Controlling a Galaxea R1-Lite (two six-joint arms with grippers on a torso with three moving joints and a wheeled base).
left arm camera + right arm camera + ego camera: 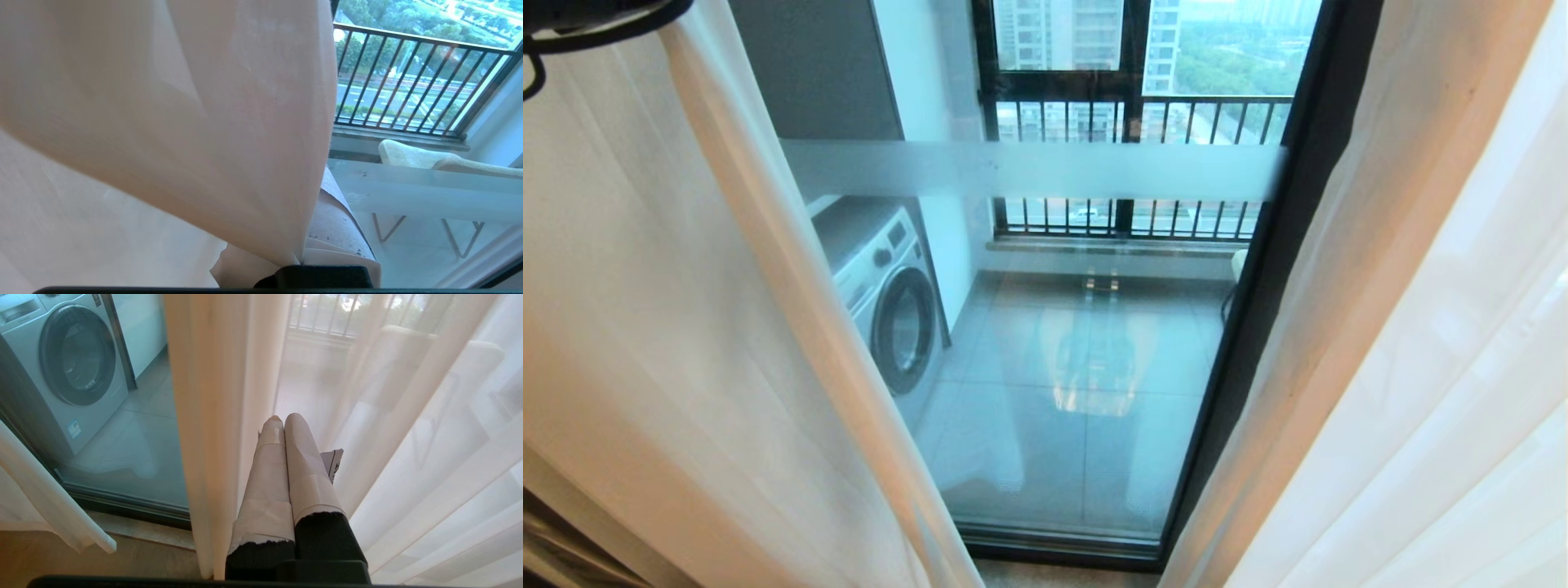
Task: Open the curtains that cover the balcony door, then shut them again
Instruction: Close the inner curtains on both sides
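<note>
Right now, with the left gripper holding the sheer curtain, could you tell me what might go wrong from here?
1. The left gripper pinches only a thin edge of the left curtain; the sheer fabric could slip out or snag if pulled hard.
2. The balcony door glass stands close behind the fabric, so a wide sweep might strike it.
3. The right gripper, shut and empty, sits beside the right curtain; loose folds could catch on its taped fingers.
</note>
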